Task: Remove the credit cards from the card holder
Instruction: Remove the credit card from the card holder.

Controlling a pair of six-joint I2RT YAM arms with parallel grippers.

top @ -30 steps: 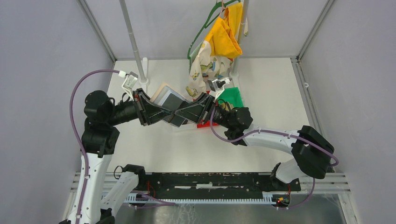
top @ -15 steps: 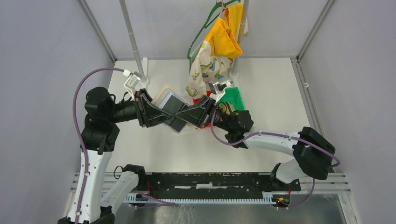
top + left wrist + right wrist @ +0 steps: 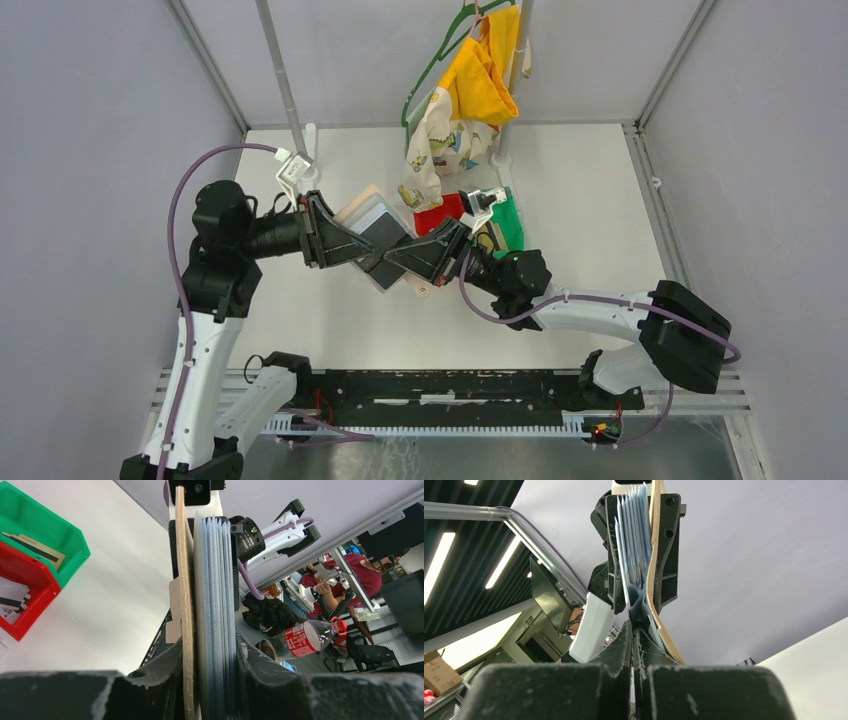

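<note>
Mid-air at frame centre, the left gripper (image 3: 209, 670) clamps the card holder (image 3: 187, 580); the right gripper (image 3: 632, 640) pinches shut on its sleeves (image 3: 634, 540). Best pull straight along them, slowly.

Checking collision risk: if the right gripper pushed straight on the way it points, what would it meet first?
The card holder itself: the right gripper is shut on its sleeves' edge. Right behind, likely the left gripper clamping it.
</note>
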